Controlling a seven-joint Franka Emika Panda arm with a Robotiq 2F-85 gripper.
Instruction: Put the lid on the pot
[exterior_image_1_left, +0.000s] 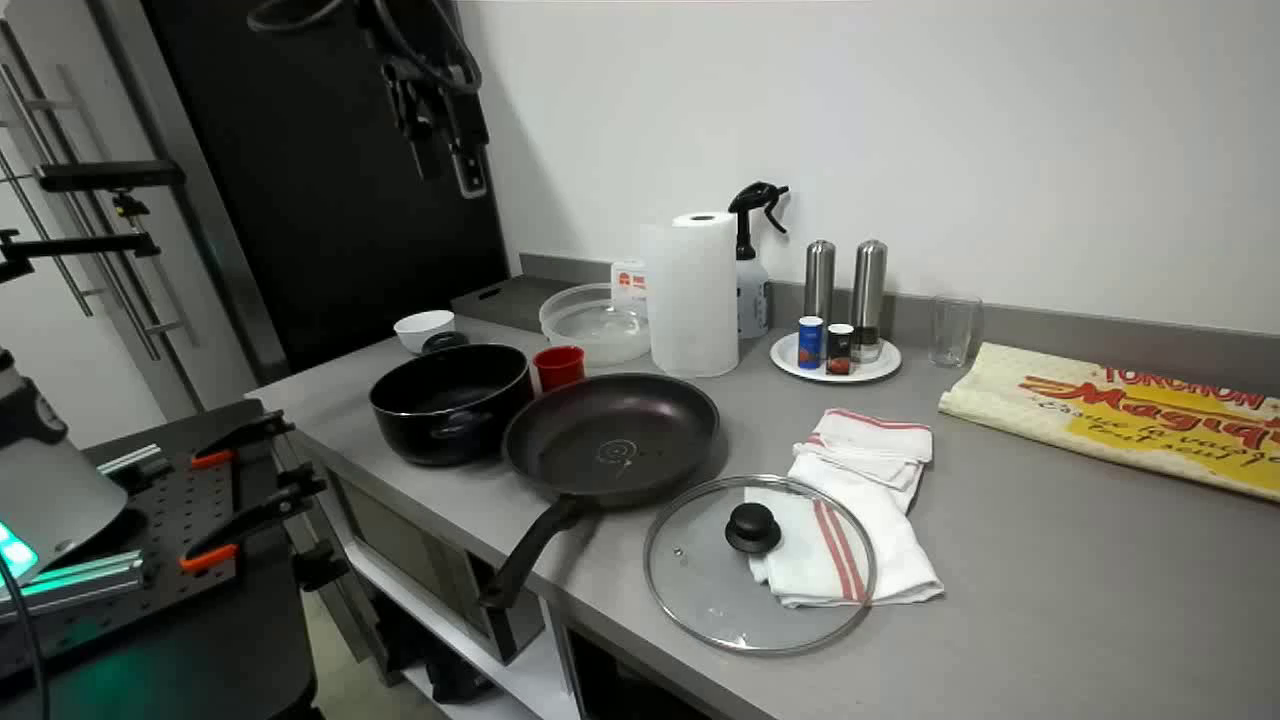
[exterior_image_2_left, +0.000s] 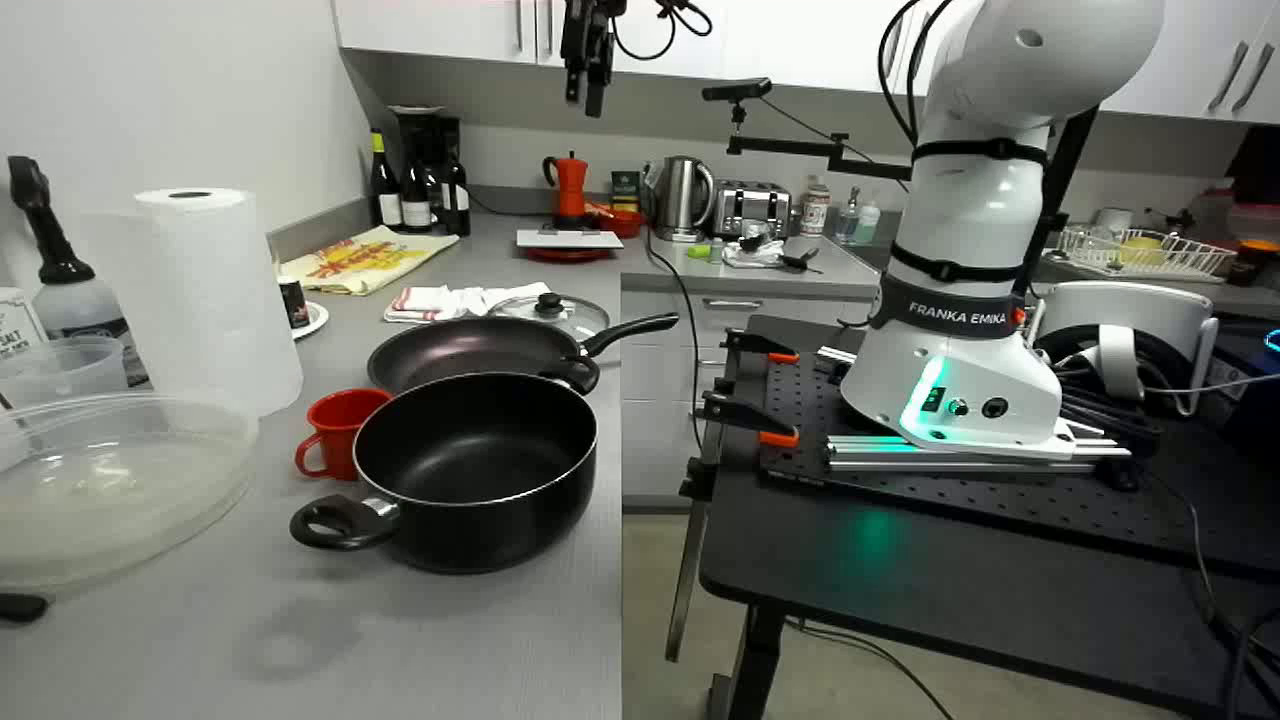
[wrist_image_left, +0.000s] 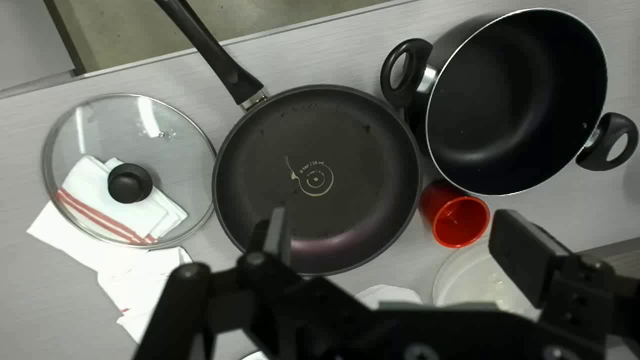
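Note:
The lid, clear glass with a black knob, lies flat on the grey counter partly over a white towel; it shows in both exterior views (exterior_image_1_left: 752, 528) (exterior_image_2_left: 549, 304) and at the left of the wrist view (wrist_image_left: 130, 183). The pot, black with two side handles, stands uncovered and upright in both exterior views (exterior_image_1_left: 440, 432) (exterior_image_2_left: 490, 530) and at the upper right of the wrist view (wrist_image_left: 515, 95). My gripper is open with nothing between its fingers (wrist_image_left: 393, 227). It hangs high above the counter in both exterior views (exterior_image_1_left: 450, 178) (exterior_image_2_left: 584, 102), apart from lid and pot.
A black frying pan (wrist_image_left: 317, 150) sits between lid and pot, its handle over the counter's front edge. A red mug (wrist_image_left: 460, 220) stands beside the pot. A paper towel roll (exterior_image_1_left: 695, 300), a clear plastic bowl (exterior_image_1_left: 595, 325), and a plate of shakers (exterior_image_1_left: 865, 368) stand behind.

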